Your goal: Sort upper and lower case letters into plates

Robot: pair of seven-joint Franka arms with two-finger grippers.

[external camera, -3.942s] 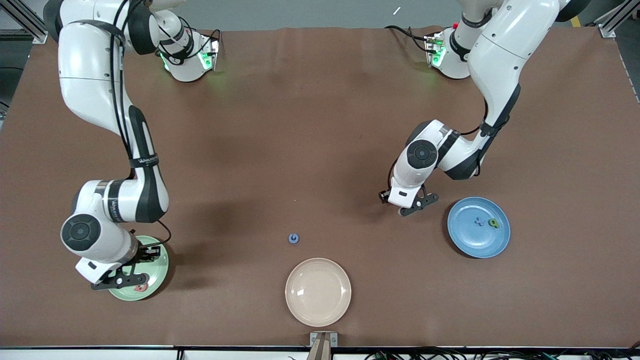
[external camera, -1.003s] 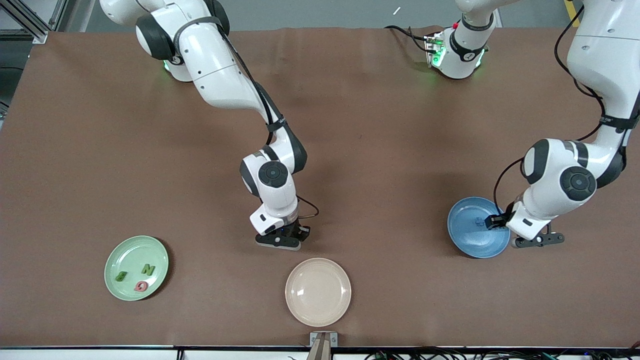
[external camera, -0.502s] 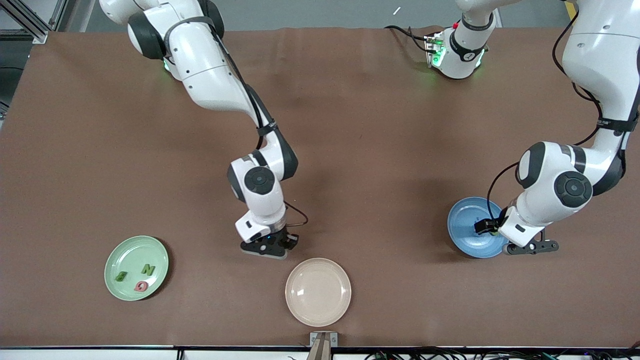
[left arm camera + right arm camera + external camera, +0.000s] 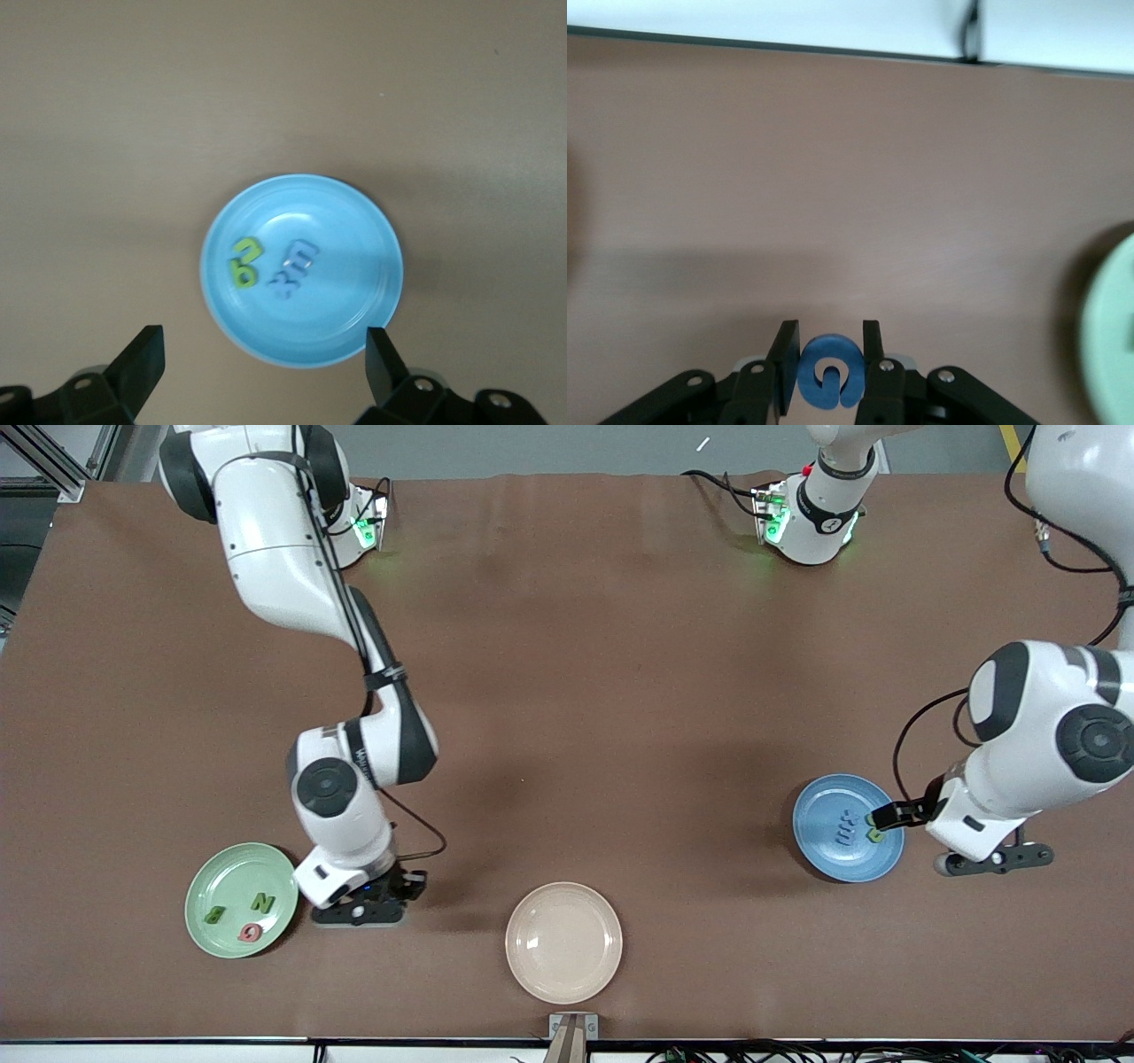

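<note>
Right hand [image 4: 379, 899]: closed on a blue letter [image 4: 829, 382], gripped between both fingers. Against the view of half a second earlier it has travelled from the desk's middle to a spot just beside the green plate [image 4: 213, 926], low over the bare desk [image 4: 567, 646]; the letter has left the desk with it. Judgement: delivery to the green plate is the step in hand, release not yet made.

Left hand [image 4: 895, 817]: fingers spread wide, holding nothing, over the blue plate [image 4: 819, 850]. It has risen and drawn toward the left arm's end of the desk, uncovering the plate's contents.

Green plate: toward the right arm's end, holding three letters, a green B [image 4: 214, 913], a green N [image 4: 261, 903] and a red G [image 4: 251, 933].

Blue plate: toward the left arm's end, holding two yellow-green letters [image 4: 244, 262] and two pale blue letters [image 4: 292, 268] touching.

Beige plate [image 4: 532, 974]: nearest the front camera, nothing in it.

Hard to make out: the blue plate's letters are blurred and cannot be read. The carried letter is hidden under the wrist in the front view; whether upper or lower case cannot be told.
</note>
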